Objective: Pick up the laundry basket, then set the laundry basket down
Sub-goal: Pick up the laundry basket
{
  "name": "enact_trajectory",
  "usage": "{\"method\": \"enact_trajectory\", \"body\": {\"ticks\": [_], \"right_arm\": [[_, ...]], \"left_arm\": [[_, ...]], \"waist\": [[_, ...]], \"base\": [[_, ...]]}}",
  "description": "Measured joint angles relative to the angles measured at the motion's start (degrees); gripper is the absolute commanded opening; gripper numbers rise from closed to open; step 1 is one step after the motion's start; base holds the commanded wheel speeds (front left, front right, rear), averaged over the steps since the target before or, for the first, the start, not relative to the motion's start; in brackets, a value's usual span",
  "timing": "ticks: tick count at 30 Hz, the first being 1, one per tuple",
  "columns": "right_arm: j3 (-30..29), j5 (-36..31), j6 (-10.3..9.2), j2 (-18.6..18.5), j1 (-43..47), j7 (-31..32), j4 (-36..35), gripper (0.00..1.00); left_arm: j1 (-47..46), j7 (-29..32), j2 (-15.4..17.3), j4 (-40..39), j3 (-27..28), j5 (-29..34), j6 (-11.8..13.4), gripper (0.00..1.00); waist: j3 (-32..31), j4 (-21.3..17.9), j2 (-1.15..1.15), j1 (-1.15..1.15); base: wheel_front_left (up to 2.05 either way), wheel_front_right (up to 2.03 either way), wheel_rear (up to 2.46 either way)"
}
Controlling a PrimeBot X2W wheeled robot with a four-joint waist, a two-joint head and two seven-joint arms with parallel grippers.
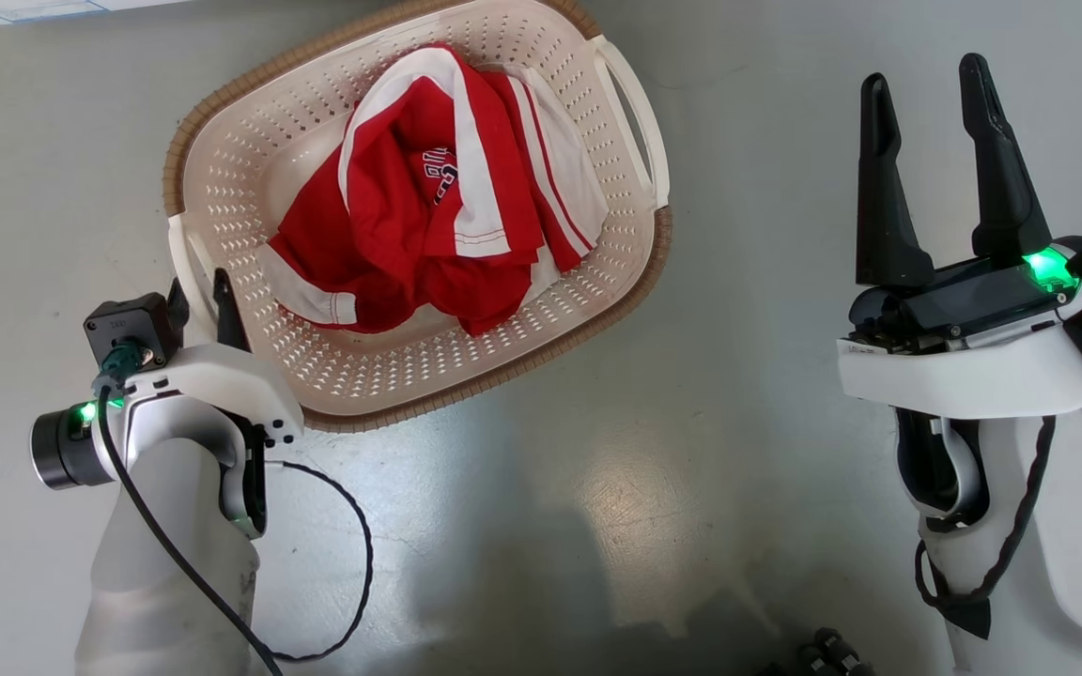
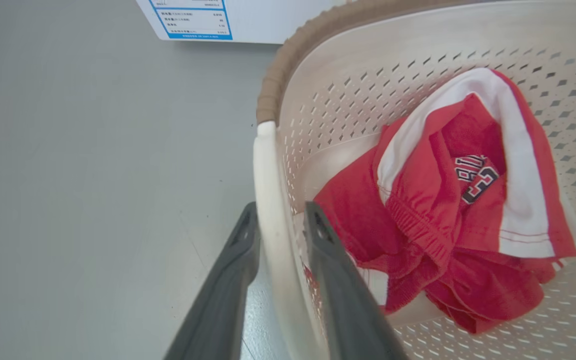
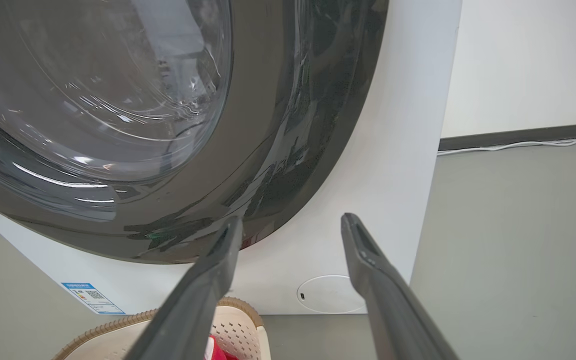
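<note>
The laundry basket (image 1: 391,380) sits on the grey floor, cream and perforated with a brown woven-look rim (image 1: 503,374), holding a red and white garment (image 1: 428,216). My left gripper (image 1: 198,291) reaches down at its near-left side. In the left wrist view my left gripper (image 2: 279,207) straddles the white loop handle (image 2: 265,165), one finger outside and one inside the basket (image 2: 368,65), with a slim gap on the inner side. My right gripper (image 1: 923,75) hovers open and empty to the right of the basket, well clear of the other handle (image 1: 640,122).
A white washer (image 3: 398,150) with a dark round glass door (image 3: 93,90) stands just behind the basket (image 3: 238,320), and my right gripper (image 3: 293,218) points at it. The washer's label (image 2: 193,17) shows near the floor. Bare grey floor (image 1: 738,422) lies between the arms.
</note>
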Motion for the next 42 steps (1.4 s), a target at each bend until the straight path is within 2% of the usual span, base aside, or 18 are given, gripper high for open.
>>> {"method": "enact_trajectory", "body": {"ticks": [8,11,14,28,42], "right_arm": [[0.2,0.0,0.0,0.0,0.0,0.0,0.0,1.0],[0.2,0.1,0.0,0.0,0.0,0.0,0.0,1.0],[0.2,0.6,0.01,0.0,0.0,0.0,0.0,1.0],[0.3,1.0,0.01,0.0,0.0,0.0,0.1,1.0],[0.1,1.0,0.01,0.0,0.0,0.0,0.0,1.0]], "left_arm": [[-0.1,0.0,0.3,0.7,0.6,0.9,0.1,0.31],[-0.2,0.0,0.3,0.7,0.6,0.9,0.1,0.2],[-0.2,0.0,0.4,0.8,0.7,1.0,0.1,0.0],[-0.4,0.0,0.8,1.1,0.8,2.4,0.1,0.0],[-2.4,0.0,2.6,1.3,1.3,2.9,0.6,0.0]], "waist": [[-0.3,-0.5,0.0,0.0],[-0.4,-0.6,0.0,0.0],[-0.5,-0.7,0.0,0.0],[-0.8,-1.1,0.0,0.0],[-0.2,-1.4,0.0,0.0]], "base": [[0.0,0.0,0.0],[0.0,0.0,0.0],[0.0,0.0,0.0],[0.0,0.0,0.0],[0.0,0.0,0.0]]}}
